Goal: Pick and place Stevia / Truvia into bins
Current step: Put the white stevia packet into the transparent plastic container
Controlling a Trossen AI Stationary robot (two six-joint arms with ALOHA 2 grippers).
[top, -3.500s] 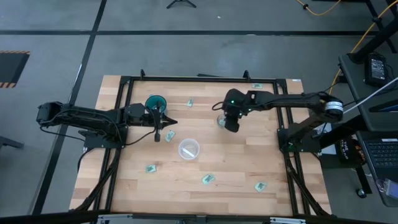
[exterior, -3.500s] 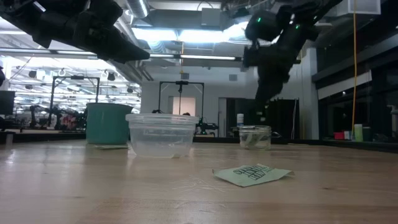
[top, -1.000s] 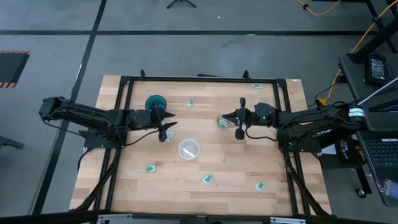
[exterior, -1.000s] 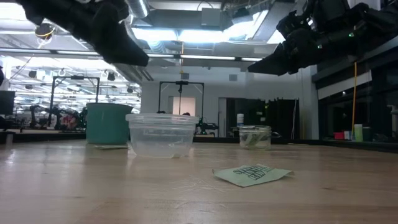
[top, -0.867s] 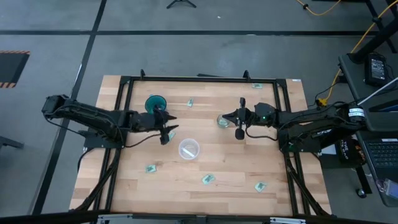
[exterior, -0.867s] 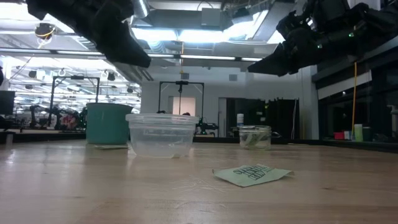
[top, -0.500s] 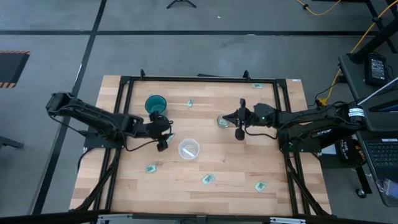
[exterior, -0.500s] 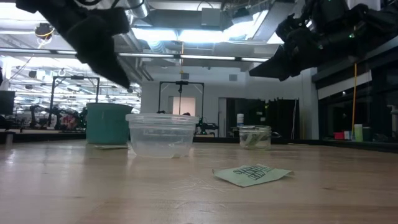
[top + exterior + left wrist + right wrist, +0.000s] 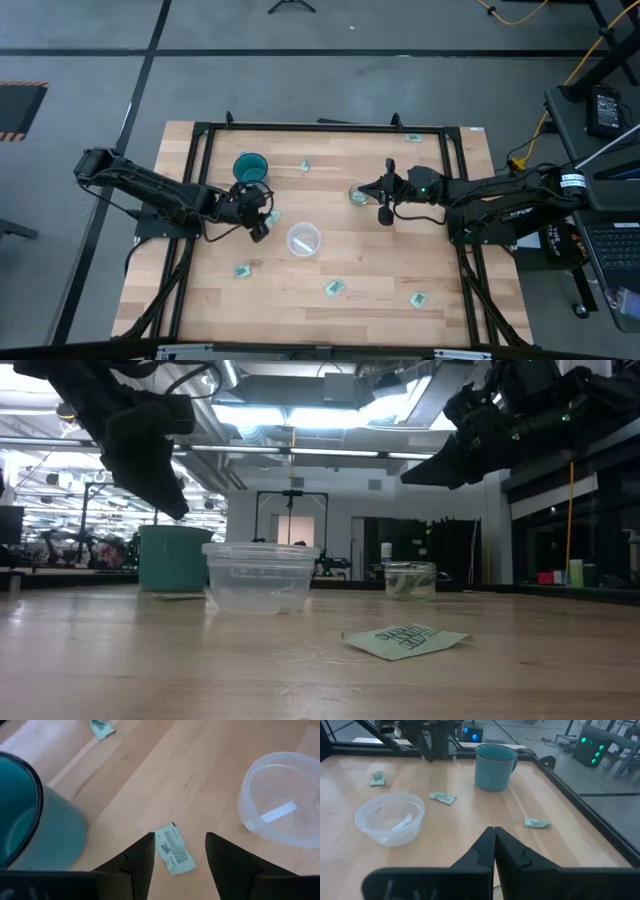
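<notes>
Several pale green Stevia packets lie flat on the wooden table. One packet (image 9: 174, 852) lies beside the teal cup (image 9: 250, 167). My left gripper (image 9: 179, 839) hovers open above this packet, fingers pointing down, one on either side of it, touching nothing. The translucent bowl (image 9: 303, 240) holds a white packet (image 9: 277, 813). The small clear glass (image 9: 355, 196) stands right of centre. My right gripper (image 9: 368, 187) is shut and empty, raised beside the glass and pointing toward the table's left edge.
Loose packets lie at the far side (image 9: 306, 165), the far right (image 9: 413, 138), and along the near side (image 9: 242, 270), (image 9: 334, 288), (image 9: 418, 299). A black frame (image 9: 320, 126) runs round the table. Bare wood lies between the bowl and the near packets.
My left gripper has moved a little toward the table's near edge and come down, tipping from nearly level to pointing down over the packet by the teal cup. Its fingers have opened.
</notes>
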